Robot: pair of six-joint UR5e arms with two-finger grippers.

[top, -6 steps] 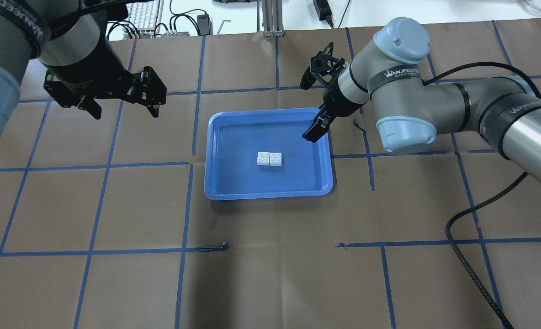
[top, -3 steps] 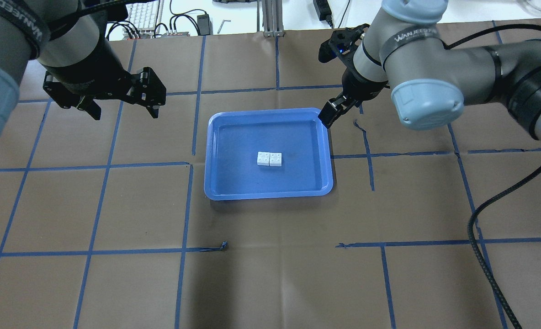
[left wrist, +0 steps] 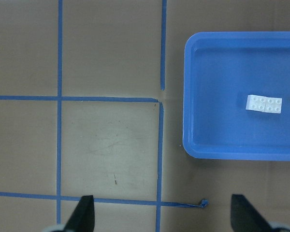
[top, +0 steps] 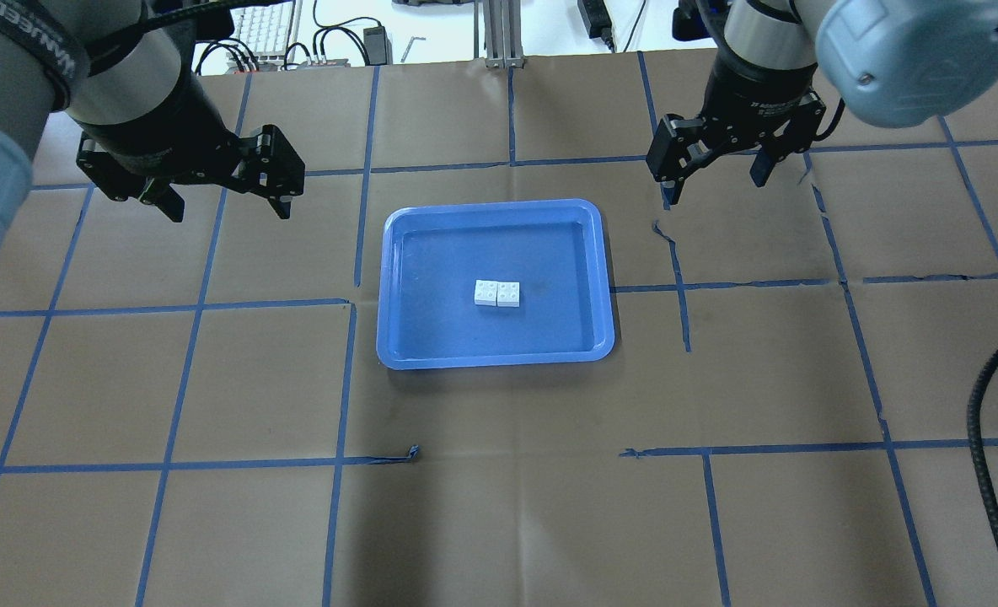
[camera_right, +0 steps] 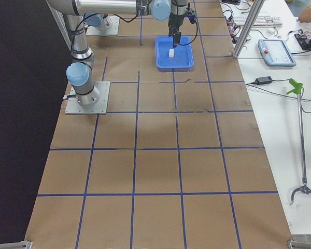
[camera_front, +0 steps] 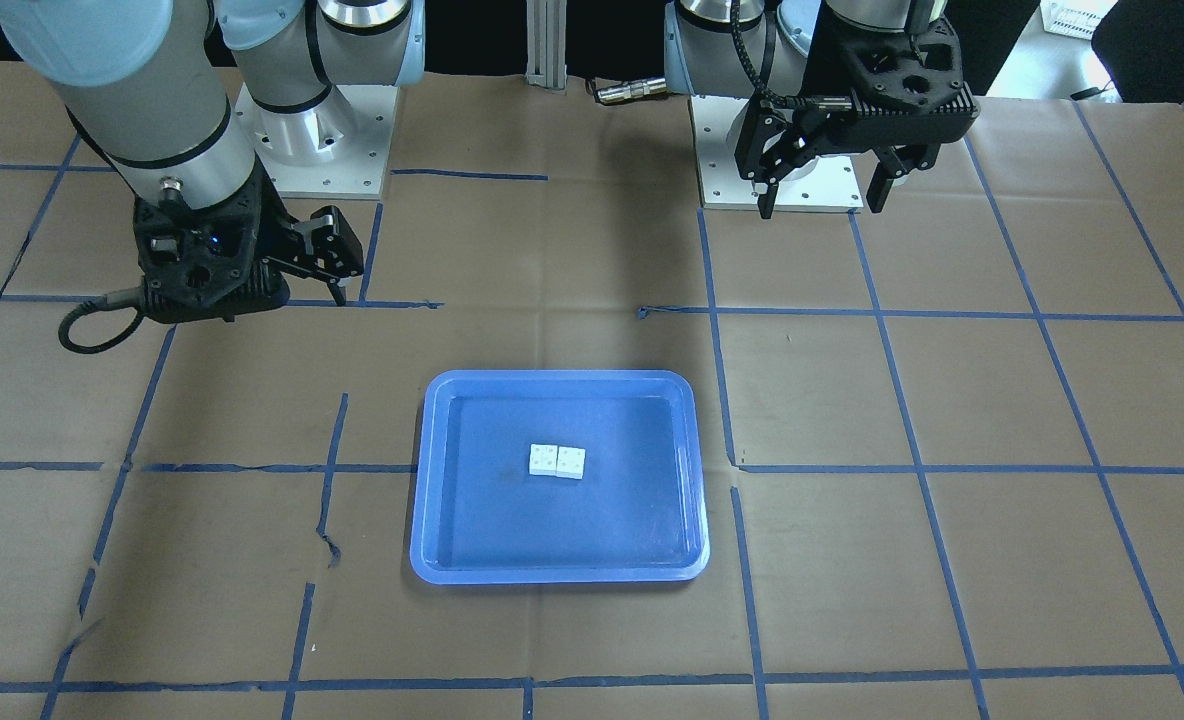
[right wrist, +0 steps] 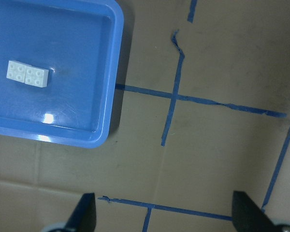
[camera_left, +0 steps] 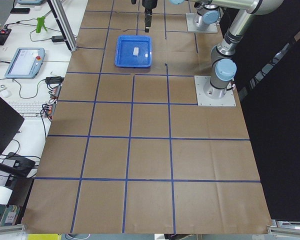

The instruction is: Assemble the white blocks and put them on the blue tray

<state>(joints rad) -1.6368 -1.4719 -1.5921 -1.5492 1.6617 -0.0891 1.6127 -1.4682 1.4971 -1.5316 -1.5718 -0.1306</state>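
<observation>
The two white blocks (top: 497, 292) lie joined side by side, studs up, in the middle of the blue tray (top: 496, 361). They also show in the front-facing view (camera_front: 557, 462), the left wrist view (left wrist: 264, 103) and the right wrist view (right wrist: 27, 74). My left gripper (top: 228, 202) is open and empty, above the table to the left of the tray. My right gripper (top: 714, 184) is open and empty, above the table beyond the tray's far right corner. Neither gripper touches the blocks or the tray.
The table is covered in brown paper with a grid of blue tape (top: 347, 379). A black cable (top: 984, 472) hangs at the right edge. A keyboard and cables (top: 267, 34) lie beyond the far edge. The arm bases (camera_front: 782, 170) stand on the robot's side.
My right gripper has moved from over the tray's far right part out to the right, off the tray, and has turned. The left gripper and the blocks have not moved.
</observation>
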